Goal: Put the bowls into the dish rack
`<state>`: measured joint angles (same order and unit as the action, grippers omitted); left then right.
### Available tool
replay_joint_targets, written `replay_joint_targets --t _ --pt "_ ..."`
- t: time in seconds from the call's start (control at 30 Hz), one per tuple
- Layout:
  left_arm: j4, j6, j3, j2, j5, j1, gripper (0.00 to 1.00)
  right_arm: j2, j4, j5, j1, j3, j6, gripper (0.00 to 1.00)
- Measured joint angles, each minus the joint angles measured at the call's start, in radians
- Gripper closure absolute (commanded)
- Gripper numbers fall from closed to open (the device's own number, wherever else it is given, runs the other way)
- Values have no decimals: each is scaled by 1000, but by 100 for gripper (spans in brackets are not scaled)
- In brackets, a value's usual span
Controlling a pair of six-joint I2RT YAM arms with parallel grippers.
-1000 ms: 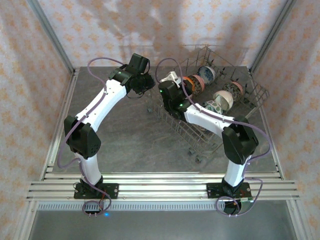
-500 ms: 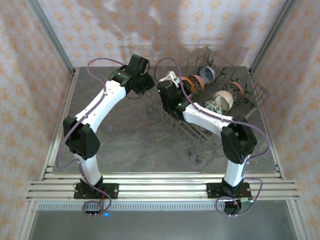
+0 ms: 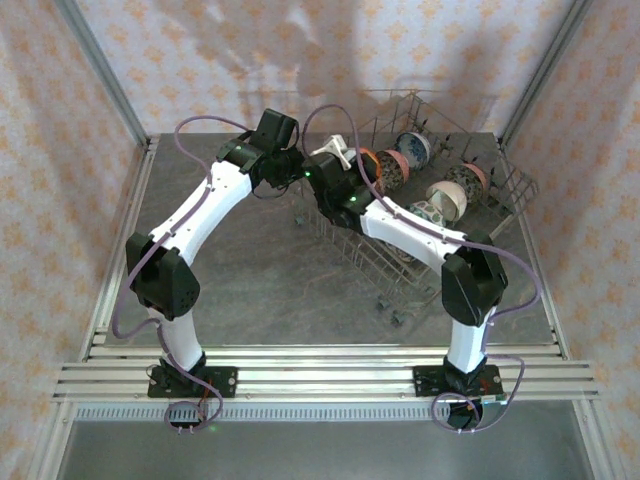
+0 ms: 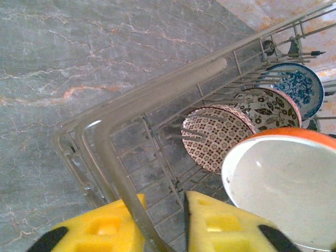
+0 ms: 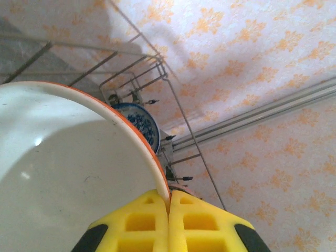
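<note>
The grey wire dish rack [image 3: 400,262] stands at the right of the table, with several patterned bowls on edge in its tines. A brown-patterned bowl [image 4: 215,137], a dark floral one [image 4: 269,106] and a blue one [image 4: 297,85] stand in a row. My right gripper [image 5: 169,209] is shut on the rim of the orange bowl [image 5: 63,173], white inside, holding it over the rack's far left end [image 3: 333,155]. My left gripper [image 4: 163,231] is open at the rack's corner. The rim wire [image 4: 123,181] runs between its fingers, against the left one.
More bowls [image 3: 443,200] stand further along the rack. Patterned walls with metal posts close in the table on three sides. Bare grey marbled tabletop [image 3: 250,270] lies left of and in front of the rack.
My right gripper has carried the orange bowl a little left and back, toward my left gripper. The left jaws stand slightly wider apart; that arm has barely moved.
</note>
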<state>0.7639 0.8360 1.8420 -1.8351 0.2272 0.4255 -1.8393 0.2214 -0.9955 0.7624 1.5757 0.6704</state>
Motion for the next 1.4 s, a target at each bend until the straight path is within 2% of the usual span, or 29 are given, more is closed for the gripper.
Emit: replay_joint_targets --t 0.2,0.37,0.53,0.73,0.87,1.17,1.27,1.4 --pt "2 -14 2 0 1 10 57 6 9 0 -44 68 -2 100" --pt "35 -27 28 0 -3 20 52 8 25 0 -144 123 0 100" --pt "110 -42 103 -2 2 43 42 10 3 0 -243 127 16 100" --pt "204 -60 241 -32 1 53 38 9 -42 5 -338 114 25 100" --pt "257 -60 243 -32 -10 59 34 -2 -51 13 -400 113 23 100" --pt "326 -55 236 -43 -25 89 37 -114 -61 31 -478 166 21 100" --pt "328 -51 238 -80 -24 90 46 -155 -66 34 -488 208 22 100" --pt "313 -48 237 -148 -14 90 65 -195 -77 34 -495 267 37 100"
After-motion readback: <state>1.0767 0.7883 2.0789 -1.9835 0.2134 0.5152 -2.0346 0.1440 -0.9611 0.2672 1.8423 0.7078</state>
